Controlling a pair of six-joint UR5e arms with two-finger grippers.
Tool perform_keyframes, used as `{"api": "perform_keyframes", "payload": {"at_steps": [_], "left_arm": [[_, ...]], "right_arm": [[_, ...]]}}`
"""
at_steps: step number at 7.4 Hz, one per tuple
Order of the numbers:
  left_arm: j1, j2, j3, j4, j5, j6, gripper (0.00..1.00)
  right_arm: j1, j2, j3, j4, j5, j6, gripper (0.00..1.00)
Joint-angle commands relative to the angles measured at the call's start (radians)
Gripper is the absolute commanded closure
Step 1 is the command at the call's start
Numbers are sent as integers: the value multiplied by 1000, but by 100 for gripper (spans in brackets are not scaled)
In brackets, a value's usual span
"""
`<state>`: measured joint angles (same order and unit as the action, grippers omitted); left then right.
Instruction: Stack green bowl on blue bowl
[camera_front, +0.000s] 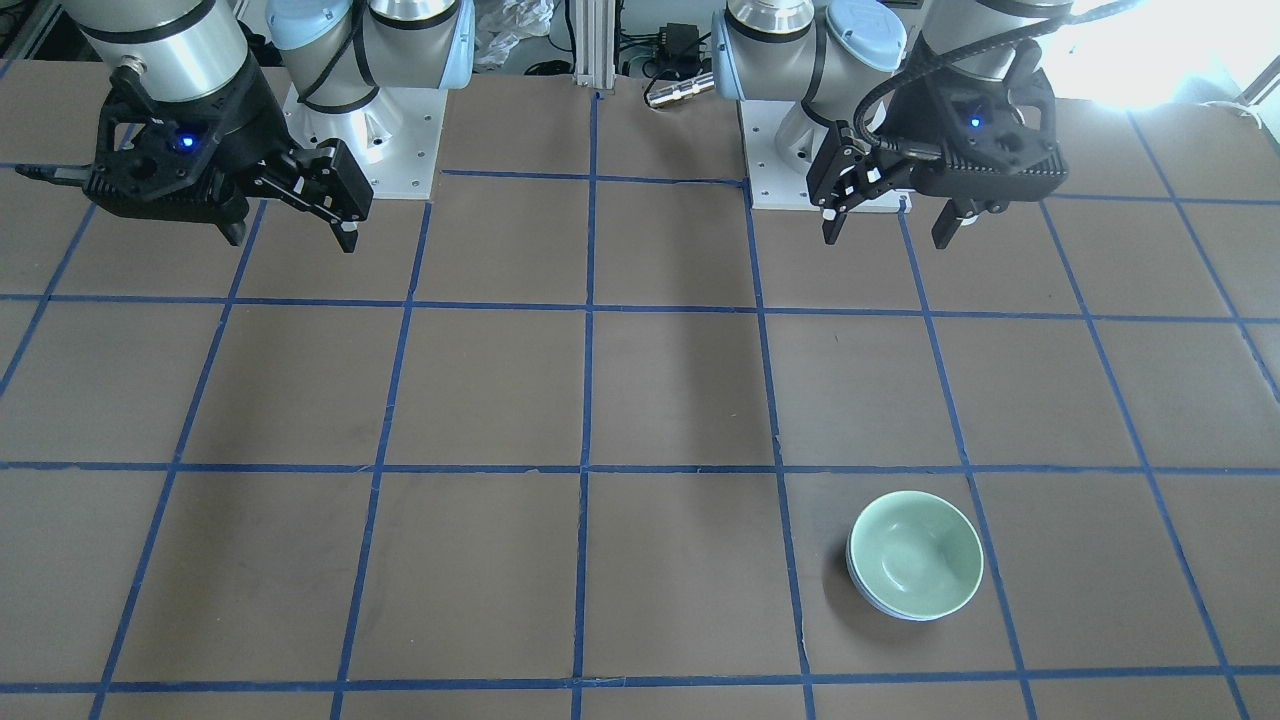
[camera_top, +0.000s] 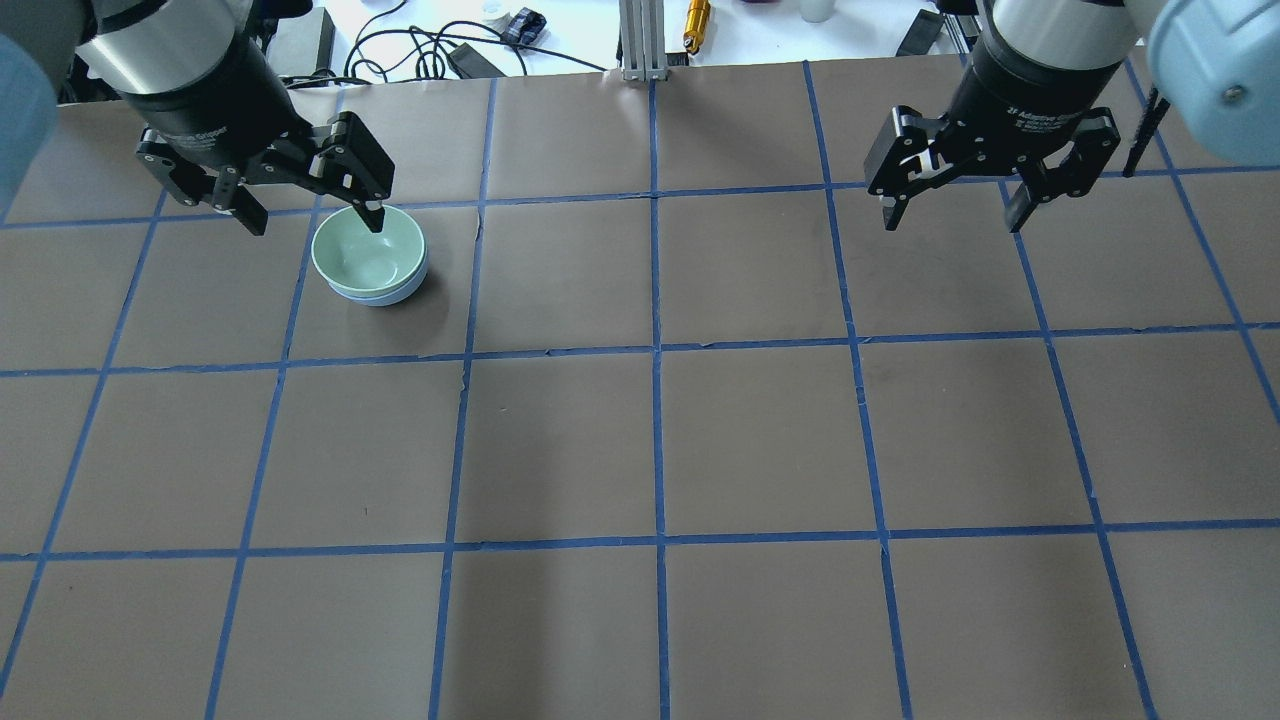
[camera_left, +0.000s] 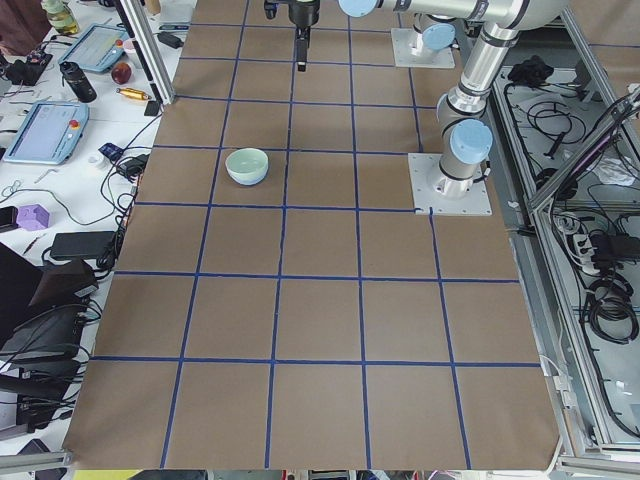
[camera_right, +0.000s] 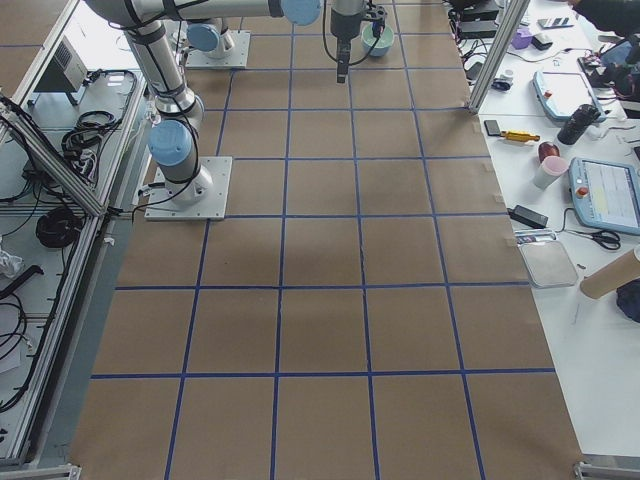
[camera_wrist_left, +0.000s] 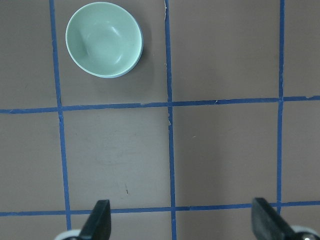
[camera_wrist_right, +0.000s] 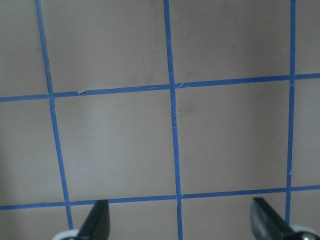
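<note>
The green bowl (camera_front: 915, 552) sits nested inside the blue bowl (camera_top: 380, 298), both upright, so only a thin blue sliver shows beneath the green rim. The pair stands on the counter (camera_front: 640, 400) in the robot's left half. It is close to the edge far from the robot, roughly across from the left arm's base, and lies inside one square of the blue tape grid (camera_front: 585, 470), touching none of the lines. The left gripper (camera_front: 886, 238) hangs above the counter about midway between the robot's own edge and the far edge. Its two fingers are spread wide and have hold of nothing. In the left wrist view the bowls lie well ahead of the fingertips, apart from them. In the overhead view one fingertip overlaps the green rim, but the front view shows the gripper well back from the bowls. The right gripper (camera_front: 293, 240) hangs at a similar height over the robot's right half, also about midway between the two edges. Its fingers are likewise spread wide and empty, with only taped counter below it in its wrist view.
</note>
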<state>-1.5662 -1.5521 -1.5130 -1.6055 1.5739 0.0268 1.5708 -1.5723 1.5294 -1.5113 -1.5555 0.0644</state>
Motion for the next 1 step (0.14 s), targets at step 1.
{"api": "perform_keyframes", "payload": {"at_steps": [1], "left_arm": [[0, 0, -1, 4, 1, -1, 0]], "right_arm": [[0, 0, 0, 0, 0, -2, 0]]}}
